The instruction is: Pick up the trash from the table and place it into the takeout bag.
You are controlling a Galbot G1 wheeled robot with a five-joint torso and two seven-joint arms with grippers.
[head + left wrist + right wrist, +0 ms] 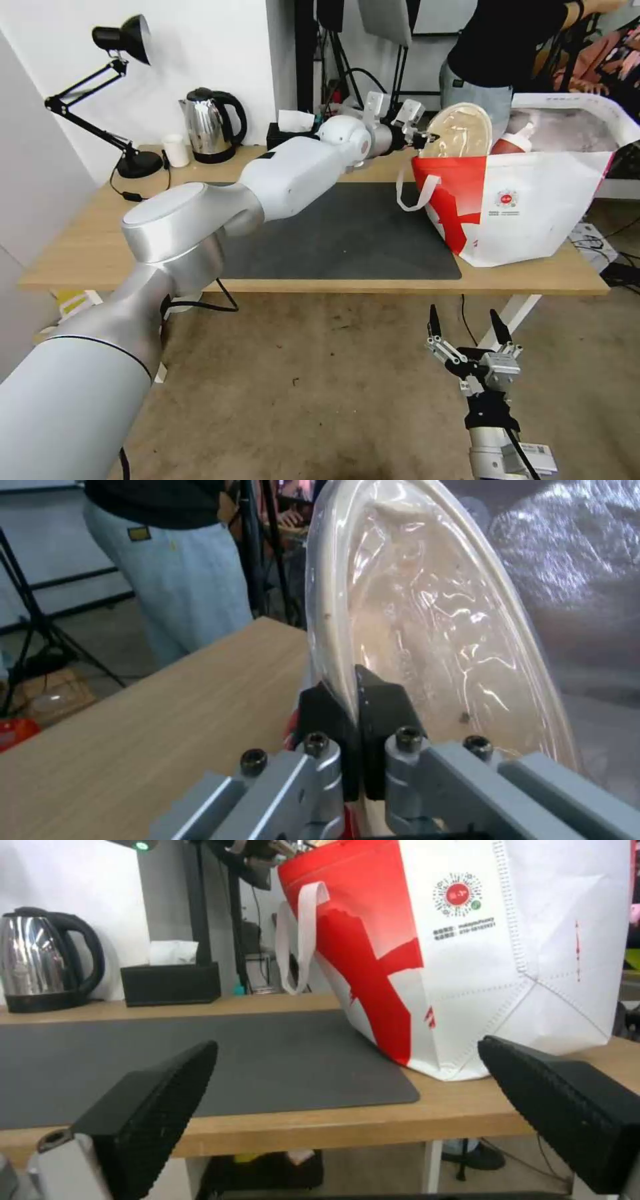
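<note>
My arms are gleaming silver and white.
My left gripper (360,700) is showing black fingertips, grey links and black screws; my right gripper (467,327) is wearing ribbed black pads (153,1110).

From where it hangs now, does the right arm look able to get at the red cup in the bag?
Probably not directly. The right gripper hangs open, low in front of the table; the red cup sits inside the takeout bag, behind its tall wall.

Red cup (512,143): only top visible above takeout bag (533,207) rim, lower body hidden inside. Beige bowl (459,133): lower edge hidden behind bag wall. Bag logo text (464,924): too small to read.
</note>
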